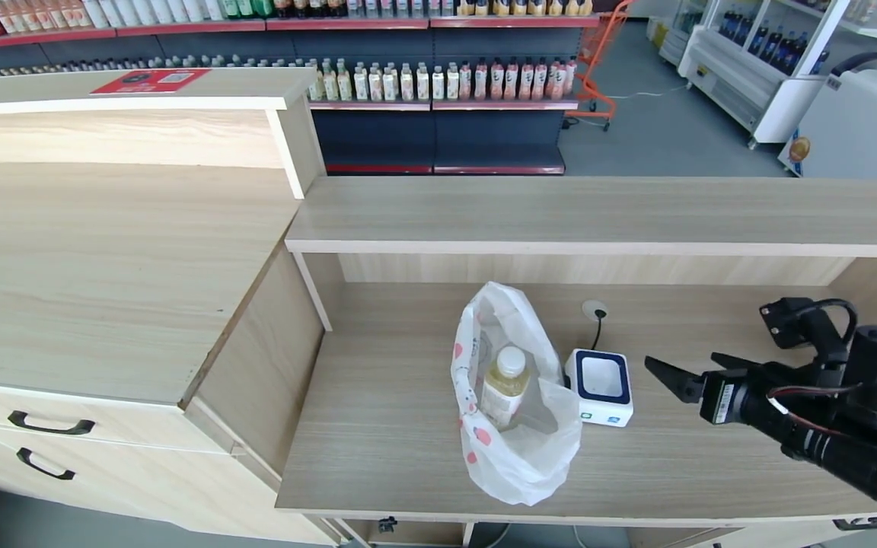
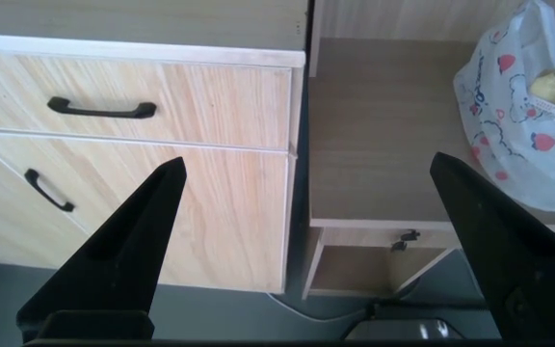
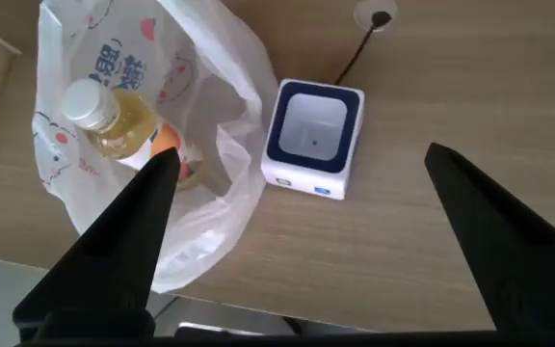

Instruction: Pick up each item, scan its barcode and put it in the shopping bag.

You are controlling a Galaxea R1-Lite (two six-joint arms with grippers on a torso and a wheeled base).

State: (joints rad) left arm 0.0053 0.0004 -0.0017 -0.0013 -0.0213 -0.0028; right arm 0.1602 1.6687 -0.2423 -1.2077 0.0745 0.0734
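Note:
A white plastic shopping bag (image 1: 518, 449) with red hearts stands open on the lower counter (image 1: 377, 426). Inside it a bottle (image 1: 505, 384) of yellow drink with a white cap stands upright. Just right of the bag sits the white and blue barcode scanner (image 1: 600, 386). My right gripper (image 1: 686, 367) hovers to the right of the scanner, open and holding nothing. In the right wrist view the right gripper (image 3: 302, 154) frames the scanner (image 3: 313, 140), with the bag (image 3: 210, 193) and bottle (image 3: 109, 120) beside it. My left gripper (image 2: 308, 162) is open and empty, low in front of the drawers, with the bag (image 2: 509, 116) off to one side.
A tall cabinet with two black-handled drawers (image 1: 50, 426) stands left of the counter. A raised ledge (image 1: 606, 213) runs along the counter's back. The scanner's cable goes into a hole (image 1: 594, 308) behind it. Store shelves of bottles (image 1: 446, 80) line the far aisle.

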